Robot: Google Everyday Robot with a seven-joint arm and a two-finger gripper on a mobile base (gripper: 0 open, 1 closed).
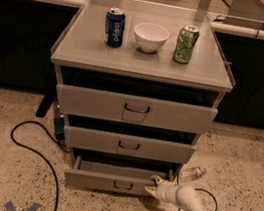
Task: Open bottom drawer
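The bottom drawer (103, 179) is the narrowest grey front of three, low on the cabinet, with a small dark loop handle (122, 185) at its centre. It stands pulled out a little, with a dark gap above it. My gripper (154, 186) is at the drawer front's right end, to the right of the handle, at the end of a pale arm that comes in from the lower right. It touches or nearly touches the front's upper right edge.
The middle drawer (127, 145) and top drawer (135, 109) also stand partly out. On the cabinet top are a blue can (114, 27), a white bowl (150, 36) and a green can (186, 44). A black cable (38, 149) lies on the floor at left. A clear bottle (191, 173) lies at right.
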